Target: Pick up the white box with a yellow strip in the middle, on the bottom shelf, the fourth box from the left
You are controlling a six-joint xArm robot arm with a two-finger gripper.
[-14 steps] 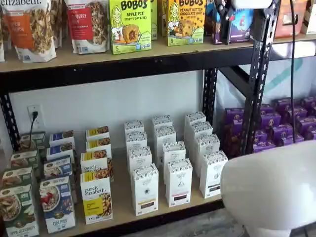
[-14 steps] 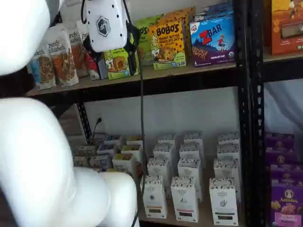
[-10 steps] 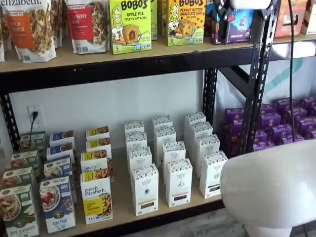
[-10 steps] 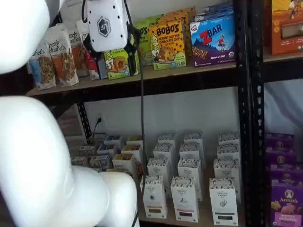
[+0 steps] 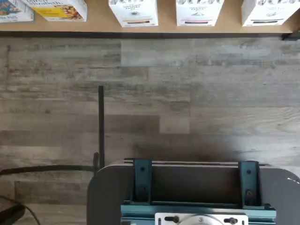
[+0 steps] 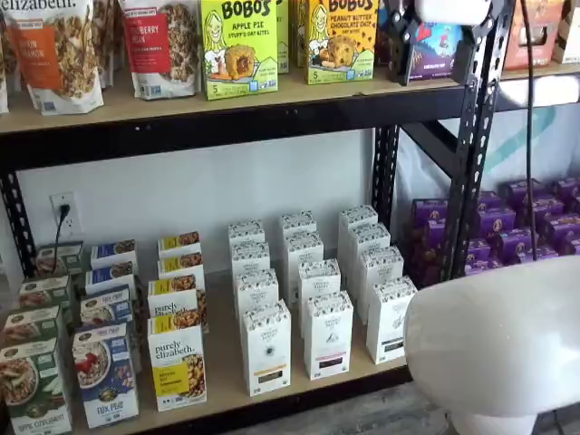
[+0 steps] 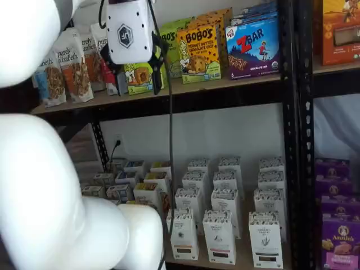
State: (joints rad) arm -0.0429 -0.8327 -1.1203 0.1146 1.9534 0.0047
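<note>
Claw (image 7: 130,73) high above white box (image 6: 266,348), seemingly open.

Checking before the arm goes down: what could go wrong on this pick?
1. The white box stands beside near-identical cartons; only the strip colour differs, so a wrong pick is likely.
2. Rows are tight; the open gripper, now up at the upper shelf, could knock over neighbours such as the granola box when reaching in.
3. The cable hangs down before the bottom shelf and might snag.

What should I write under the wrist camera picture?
Looking down from the wrist: grey plank floor, the bottom shelf edge with three white cartons, teal-bracketed mount.
</note>
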